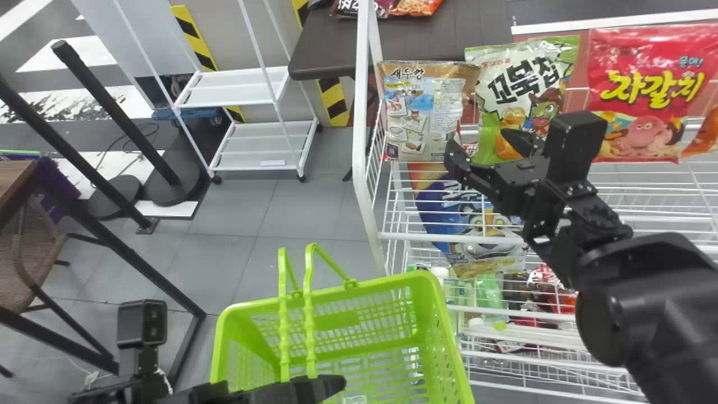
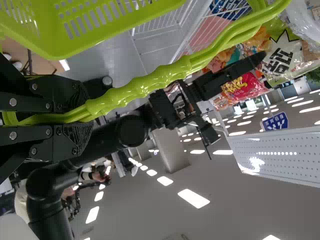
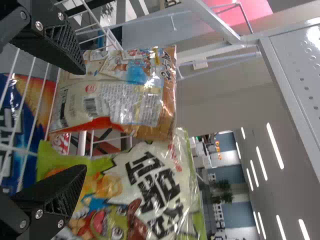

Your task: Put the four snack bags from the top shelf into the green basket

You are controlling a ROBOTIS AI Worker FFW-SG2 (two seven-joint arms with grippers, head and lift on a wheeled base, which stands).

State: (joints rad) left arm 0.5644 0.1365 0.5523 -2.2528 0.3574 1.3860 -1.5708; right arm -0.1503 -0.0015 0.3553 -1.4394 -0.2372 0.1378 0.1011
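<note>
In the head view, four snack bags stand in a row on the wire rack's top shelf (image 1: 673, 188): a tan bag (image 1: 418, 112) at one o'clock, a green-and-white bag (image 1: 519, 73) at two, a red bag (image 1: 650, 78) just past two, and part of an orange bag (image 1: 708, 132) nearly at three. One blue bag (image 1: 465, 216) sits lower, just past three. The right gripper (image 1: 477, 139), at two o'clock, is spread wide near the tan and green-and-white bags. At six o'clock is one green basket (image 1: 449, 336); the left gripper (image 1: 314, 387), between six and seven, grips its two handles (image 1: 284, 320).
</note>
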